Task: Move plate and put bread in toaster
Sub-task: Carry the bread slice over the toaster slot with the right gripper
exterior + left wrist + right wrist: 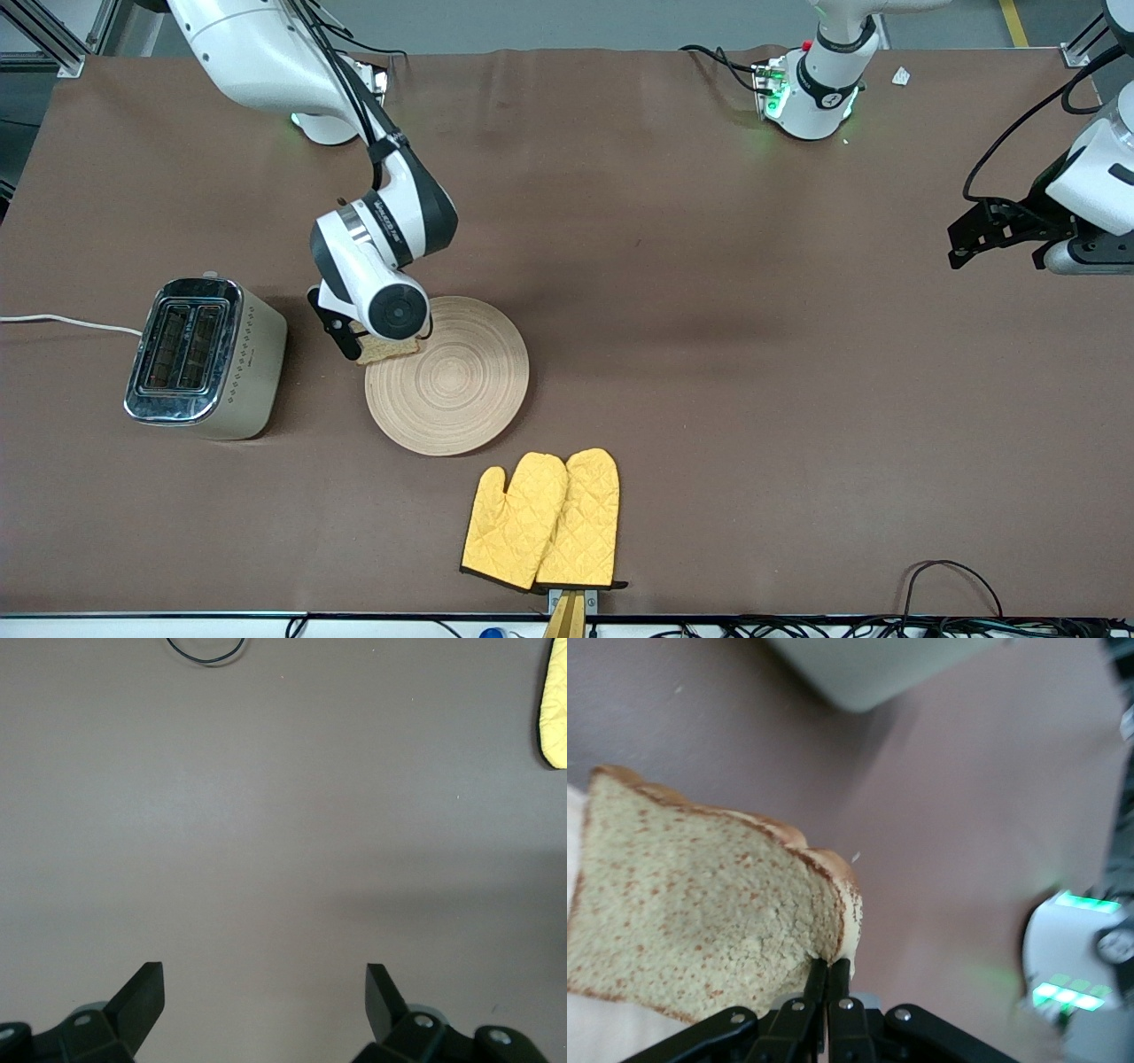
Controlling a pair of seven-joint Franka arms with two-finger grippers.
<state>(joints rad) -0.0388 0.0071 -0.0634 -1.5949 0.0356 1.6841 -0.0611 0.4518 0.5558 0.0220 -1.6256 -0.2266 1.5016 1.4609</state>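
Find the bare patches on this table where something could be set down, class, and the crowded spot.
Bare: the stretch from the plate and oven mitts toward the left arm's end, under the open left gripper. Crowded: between plate and toaster, where the right gripper pinches the bread.

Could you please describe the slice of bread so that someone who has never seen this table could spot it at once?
Start at the cream and chrome toaster near the right arm's end of the table, then go to the round wooden plate beside it. At the plate's rim nearest the toaster, the right claw is shut on the bread. It is the only brown, crusted slice; the oven mitts are yellow and quilted.
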